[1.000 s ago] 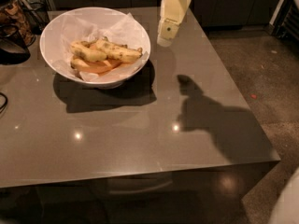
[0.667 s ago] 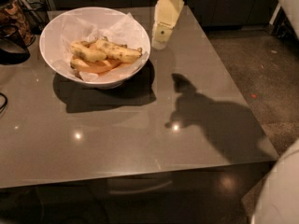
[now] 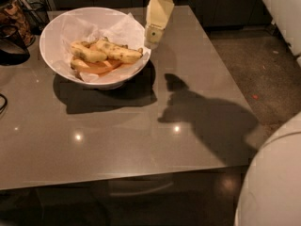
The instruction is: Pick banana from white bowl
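My gripper (image 3: 152, 37) hung pointing down just beside the right rim of the white bowl (image 3: 47, 55), clear of the fruit; it was spread open. The banana (image 3: 118, 52) lay in the bowl on the crinkled paper lining (image 3: 123, 28), its dark tip toward my gripper, next to a shorter banana (image 3: 87, 53) and over orange pieces (image 3: 96, 68). The bowl sat on the grey table (image 3: 141, 145)
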{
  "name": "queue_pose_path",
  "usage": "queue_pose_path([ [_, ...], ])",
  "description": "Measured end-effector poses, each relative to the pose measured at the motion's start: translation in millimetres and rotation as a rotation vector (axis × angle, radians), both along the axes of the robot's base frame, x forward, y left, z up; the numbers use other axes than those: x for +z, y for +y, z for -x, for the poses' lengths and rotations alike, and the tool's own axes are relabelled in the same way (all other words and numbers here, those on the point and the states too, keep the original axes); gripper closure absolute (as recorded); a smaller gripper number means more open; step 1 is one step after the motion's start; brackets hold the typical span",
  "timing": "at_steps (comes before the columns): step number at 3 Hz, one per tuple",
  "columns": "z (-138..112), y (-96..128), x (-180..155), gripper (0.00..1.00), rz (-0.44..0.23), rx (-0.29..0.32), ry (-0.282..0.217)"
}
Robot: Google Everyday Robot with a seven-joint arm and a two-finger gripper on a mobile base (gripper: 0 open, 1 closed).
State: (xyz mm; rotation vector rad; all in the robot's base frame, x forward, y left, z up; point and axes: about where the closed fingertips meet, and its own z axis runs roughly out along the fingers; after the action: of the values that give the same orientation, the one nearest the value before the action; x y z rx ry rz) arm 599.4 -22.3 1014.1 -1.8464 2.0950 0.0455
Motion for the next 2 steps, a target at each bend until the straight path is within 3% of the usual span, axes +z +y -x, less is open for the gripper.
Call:
queue_pose_path([
  [2,-4.6,19.3,-3.4,0.22,0.045,0.017,-0.009],
])
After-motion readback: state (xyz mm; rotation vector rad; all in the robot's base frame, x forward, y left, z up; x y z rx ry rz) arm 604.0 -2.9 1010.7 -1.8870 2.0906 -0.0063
